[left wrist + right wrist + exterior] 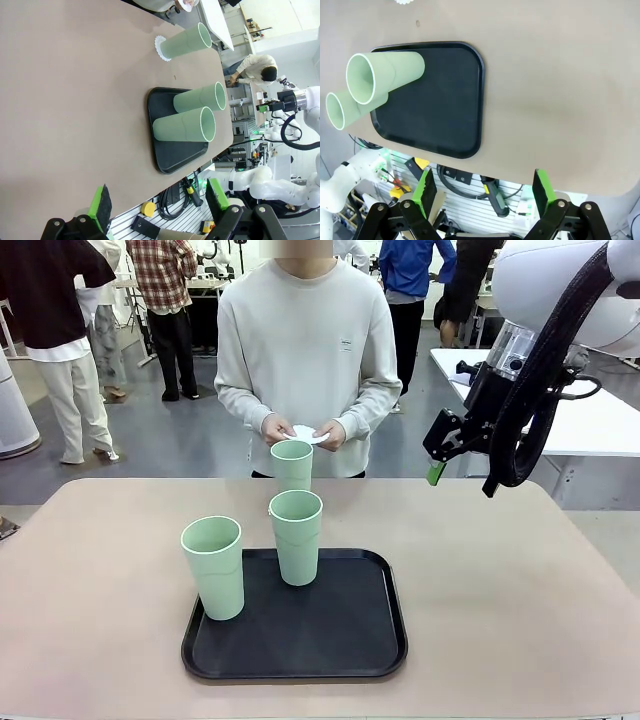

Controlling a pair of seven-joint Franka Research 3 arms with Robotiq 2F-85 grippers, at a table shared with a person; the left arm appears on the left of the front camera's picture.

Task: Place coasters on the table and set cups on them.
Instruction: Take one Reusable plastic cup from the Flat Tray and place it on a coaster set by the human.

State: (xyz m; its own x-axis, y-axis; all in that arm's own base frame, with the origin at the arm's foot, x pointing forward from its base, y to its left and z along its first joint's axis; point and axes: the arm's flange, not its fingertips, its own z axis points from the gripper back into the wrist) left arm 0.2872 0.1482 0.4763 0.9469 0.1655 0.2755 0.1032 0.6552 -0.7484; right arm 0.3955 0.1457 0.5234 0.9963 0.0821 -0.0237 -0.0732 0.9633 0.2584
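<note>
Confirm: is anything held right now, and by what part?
Left gripper and right gripper are open and empty. The person's hands hold a white coaster by its edges, at the far side.

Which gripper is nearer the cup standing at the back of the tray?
Right, it seems. The right gripper hangs raised over the table on the cup's right. The left gripper sits farther off on the cup's left, past the tray's other cup.
</note>
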